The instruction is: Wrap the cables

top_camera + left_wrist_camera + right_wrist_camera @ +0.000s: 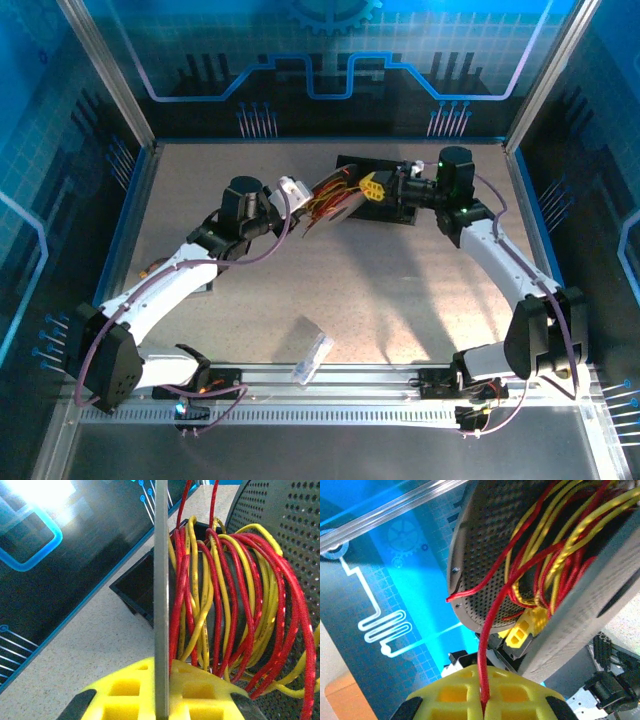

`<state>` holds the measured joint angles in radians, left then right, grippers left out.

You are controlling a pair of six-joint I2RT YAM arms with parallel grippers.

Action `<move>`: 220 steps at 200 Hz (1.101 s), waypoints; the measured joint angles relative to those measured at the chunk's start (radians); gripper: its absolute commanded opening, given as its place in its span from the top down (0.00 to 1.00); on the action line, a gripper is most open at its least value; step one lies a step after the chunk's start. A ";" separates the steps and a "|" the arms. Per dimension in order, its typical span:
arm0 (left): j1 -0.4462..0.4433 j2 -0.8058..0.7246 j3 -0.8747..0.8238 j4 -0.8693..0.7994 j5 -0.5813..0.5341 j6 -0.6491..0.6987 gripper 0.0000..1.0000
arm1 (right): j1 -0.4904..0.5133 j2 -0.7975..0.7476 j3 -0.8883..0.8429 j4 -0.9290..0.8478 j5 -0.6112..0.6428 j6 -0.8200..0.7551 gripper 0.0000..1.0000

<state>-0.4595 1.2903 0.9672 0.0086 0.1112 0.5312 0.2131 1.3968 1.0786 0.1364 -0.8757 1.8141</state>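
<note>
Right wrist view, right hand pinching red cable, left hand clamping spool rim

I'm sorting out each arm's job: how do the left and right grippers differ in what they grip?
The left gripper is shut on the thin grey edge of the spool flange; the right gripper is shut on a single red cable. In the top view, the left gripper meets the spool from the left and the right gripper from the right. Both are yellow and closed.
</note>
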 measured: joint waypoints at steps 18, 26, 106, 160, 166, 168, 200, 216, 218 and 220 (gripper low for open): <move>0.000 0.000 -0.004 0.000 0.010 0.000 1.00 | -0.002 0.001 0.049 -0.132 0.005 -0.040 1.00; -0.002 0.000 -0.004 -0.001 0.011 0.002 1.00 | 0.002 0.004 0.081 -0.196 0.011 -0.066 1.00; -0.033 0.016 0.026 -0.046 -0.020 -0.014 1.00 | 0.166 0.158 0.508 -0.821 0.341 -0.365 1.00; -0.036 0.039 0.150 -0.269 0.000 -0.116 1.00 | 0.255 0.215 0.652 -1.008 0.569 -0.465 1.00; -0.036 0.039 0.159 -0.291 -0.002 -0.125 1.00 | 0.263 0.227 0.671 -1.022 0.587 -0.470 1.00; -0.037 0.039 0.162 -0.298 -0.003 -0.128 1.00 | 0.267 0.233 0.679 -1.028 0.595 -0.472 1.00; -0.044 0.039 0.179 -0.372 -0.043 -0.165 1.00 | 0.304 0.300 0.750 -1.083 0.666 -0.484 1.00; -0.048 0.039 0.179 -0.401 -0.062 -0.171 1.00 | 0.313 0.327 0.754 -1.093 0.679 -0.483 0.88; -0.049 0.039 0.179 -0.405 -0.064 -0.171 1.00 | 0.314 0.328 0.755 -1.094 0.680 -0.482 0.83; -0.049 0.040 0.179 -0.408 -0.067 -0.171 1.00 | 0.315 0.332 0.755 -1.095 0.682 -0.481 0.79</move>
<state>-0.5083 1.3300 1.1458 -0.3996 0.0444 0.3599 0.5285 1.7287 1.8339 -0.9588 -0.1940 1.3327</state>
